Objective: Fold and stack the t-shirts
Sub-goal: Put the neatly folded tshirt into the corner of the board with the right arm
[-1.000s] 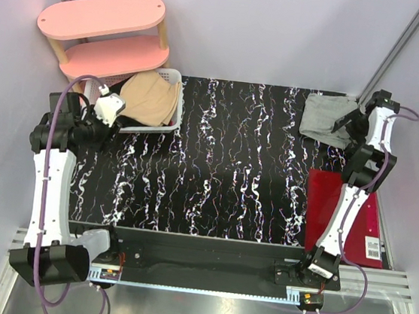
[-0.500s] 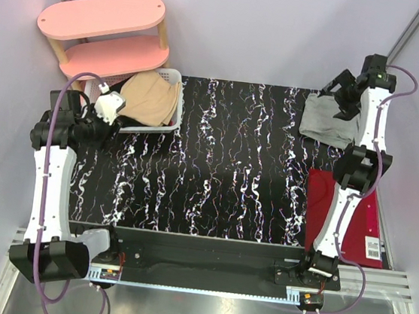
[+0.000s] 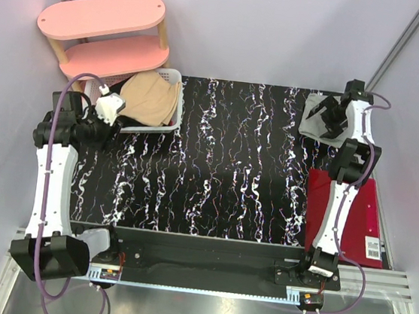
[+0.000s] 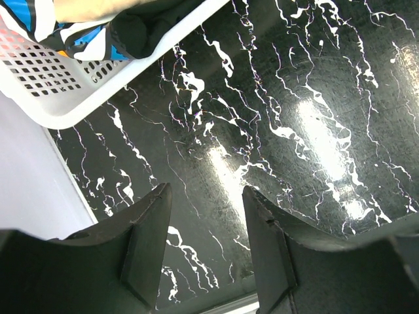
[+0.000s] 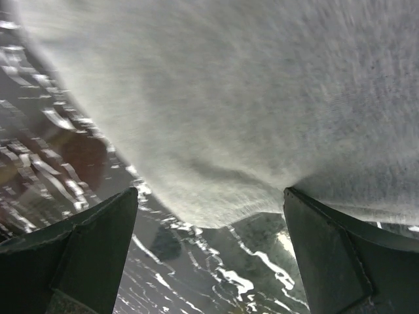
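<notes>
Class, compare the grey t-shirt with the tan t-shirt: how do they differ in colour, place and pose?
The grey t-shirt is heather grey; the tan t-shirt is beige. The grey one lies on the table, far right; the tan one is heaped in the white basket, far left. Both are plain fabric.

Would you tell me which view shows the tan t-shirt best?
The top external view: the tan t-shirt lies heaped in the basket. Left wrist catches only a sliver; right wrist shows none.
</notes>
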### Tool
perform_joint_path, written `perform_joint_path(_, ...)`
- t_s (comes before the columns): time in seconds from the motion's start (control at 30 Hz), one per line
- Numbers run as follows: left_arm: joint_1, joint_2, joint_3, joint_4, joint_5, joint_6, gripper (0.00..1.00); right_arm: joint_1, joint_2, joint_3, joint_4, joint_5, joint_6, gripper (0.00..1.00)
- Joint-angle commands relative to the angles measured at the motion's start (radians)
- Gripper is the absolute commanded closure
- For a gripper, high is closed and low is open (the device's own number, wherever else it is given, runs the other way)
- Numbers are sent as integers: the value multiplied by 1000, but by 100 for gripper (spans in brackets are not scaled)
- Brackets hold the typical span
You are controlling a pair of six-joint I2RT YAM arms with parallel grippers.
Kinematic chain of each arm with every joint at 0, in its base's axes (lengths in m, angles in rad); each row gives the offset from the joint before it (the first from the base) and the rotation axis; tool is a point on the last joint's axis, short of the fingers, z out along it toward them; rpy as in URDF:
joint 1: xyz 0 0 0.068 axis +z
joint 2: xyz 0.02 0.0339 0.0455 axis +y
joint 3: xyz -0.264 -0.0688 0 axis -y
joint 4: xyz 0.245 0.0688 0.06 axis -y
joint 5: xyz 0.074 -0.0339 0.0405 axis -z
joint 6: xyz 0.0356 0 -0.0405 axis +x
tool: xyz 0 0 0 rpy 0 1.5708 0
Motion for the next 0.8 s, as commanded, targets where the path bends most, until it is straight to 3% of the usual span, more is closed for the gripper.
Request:
perform_joint_path(0.0, 6, 9, 42, 37, 38, -19, 48, 1, -81, -103, 19, -9, 20, 0)
perform_joint_path(0.23, 7, 9, 62, 32, 53, -48, 46, 44, -197, -58, 0, -2, -6, 0)
perform_joint_path(0.4, 7, -8, 59, 32, 52, -73, 44, 142, -383, -47, 0, 31, -52, 0)
perform_joint_path(0.6, 7, -14, 41, 34, 78, -108, 40, 396, -645, -252, 77, 120, -158, 0)
perform_joint_path(0.77, 6, -14, 35, 38, 87, -126, 37, 532, -827, -506, 190, 87, -149, 0)
